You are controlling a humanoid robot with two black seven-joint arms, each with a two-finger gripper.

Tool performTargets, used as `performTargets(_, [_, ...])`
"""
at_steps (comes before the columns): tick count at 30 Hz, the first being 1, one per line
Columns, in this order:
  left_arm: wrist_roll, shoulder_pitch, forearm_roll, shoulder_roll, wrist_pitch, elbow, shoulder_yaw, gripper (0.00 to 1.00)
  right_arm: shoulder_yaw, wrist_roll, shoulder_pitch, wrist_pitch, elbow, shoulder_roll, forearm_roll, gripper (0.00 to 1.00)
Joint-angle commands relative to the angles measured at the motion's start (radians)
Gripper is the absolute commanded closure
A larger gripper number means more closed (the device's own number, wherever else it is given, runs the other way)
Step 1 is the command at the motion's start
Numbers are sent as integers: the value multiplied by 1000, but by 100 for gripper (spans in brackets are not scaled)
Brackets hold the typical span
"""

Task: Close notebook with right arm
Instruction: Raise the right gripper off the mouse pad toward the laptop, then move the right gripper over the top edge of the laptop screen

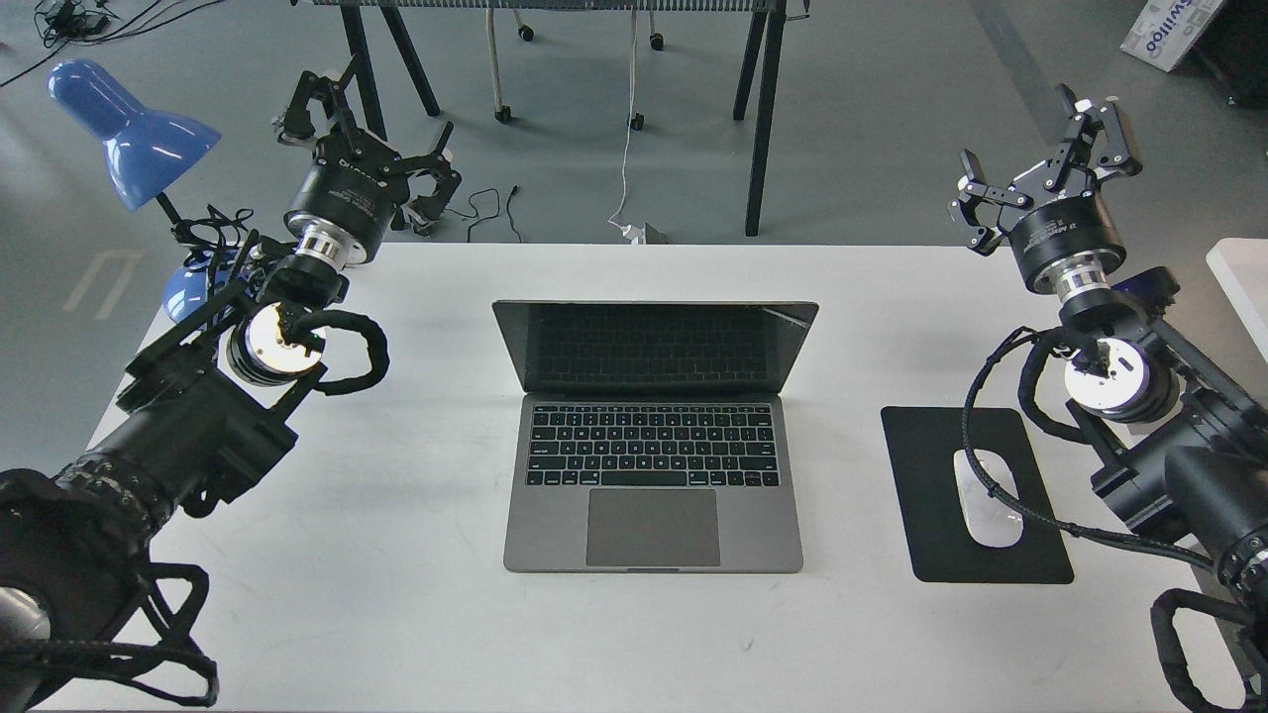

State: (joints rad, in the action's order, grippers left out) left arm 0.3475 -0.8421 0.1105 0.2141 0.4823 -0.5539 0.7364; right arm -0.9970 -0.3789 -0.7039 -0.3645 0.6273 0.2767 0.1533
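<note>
Stock as I see it from the head view:

Table (396, 614): white top, carrying everything below.

Notebook (652, 465): space-grey, at the middle of the table, lid open with the dark screen upright and tilted back, keyboard and trackpad facing me.

Mouse pad (931, 446): flat, black, to the right of the notebook and apart from it. A white mouse (994, 510) lies on it, partly crossed by my right arm's braided cable.

Right gripper (1045, 163): raised over the table's far right corner, well apart from the notebook, fingers spread and holding nothing.

Left gripper (362, 129): raised beyond the far left edge of the table, fingers likewise apart, nothing between them.

Desk lamp (134, 134): blue shade, at the far left corner, just behind my left arm.

Floor beyond the table: grey, with black trestle legs (763, 129) and a white cable (628, 149) running down to the table's far edge.
</note>
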Motion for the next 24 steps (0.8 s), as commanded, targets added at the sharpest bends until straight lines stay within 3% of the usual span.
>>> performTargets(1, [1, 0, -3, -1, -2, 0, -6, 0, 0, -1, 0, 1, 2, -1, 0, 0])
performTargets(11, [-1, 0, -3, 1, 6, 0, -5, 0, 99, 5, -55, 6, 6, -34, 2, 0])
performTargets(19, [-1, 0, -3, 1, 6, 0, -5, 0, 156, 63, -105, 9, 14, -100, 2, 0])
performTargets(24, [-1, 0, -3, 1, 6, 0, -5, 0, 225, 66, -105, 7, 15, -111, 0, 0])
